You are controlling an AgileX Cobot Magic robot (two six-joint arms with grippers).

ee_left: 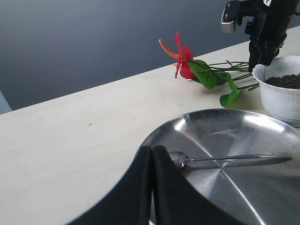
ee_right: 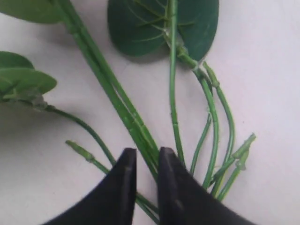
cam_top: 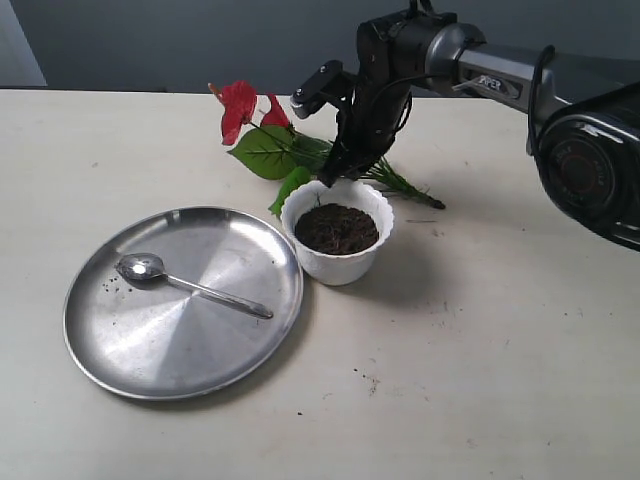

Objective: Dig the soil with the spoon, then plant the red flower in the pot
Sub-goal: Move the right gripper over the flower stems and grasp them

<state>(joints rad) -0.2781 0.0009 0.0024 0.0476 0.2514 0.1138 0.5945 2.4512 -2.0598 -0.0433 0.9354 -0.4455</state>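
The red flower (cam_top: 240, 108) lies flat on the table behind the pot (cam_top: 337, 262), its green stems (ee_right: 117, 98) trailing right. My right gripper (cam_top: 340, 172) is lowered onto those stems just behind the pot's rim. In the right wrist view it (ee_right: 146, 152) stands narrowly open astride the main stem bundle, with table showing in the gap. The white scalloped pot (ee_left: 281, 101) holds dark soil (cam_top: 336, 228). The spoon (cam_top: 190, 285) rests on the steel plate (cam_top: 180, 345), bowl to the left. My left gripper (ee_left: 152, 149) hangs shut and empty off to the side, away from the plate.
The right arm (cam_top: 470, 60) reaches in from the upper right over the table. A few soil crumbs lie on the table (cam_top: 370, 380) in front of the pot. A dark wall runs behind the table's far edge.
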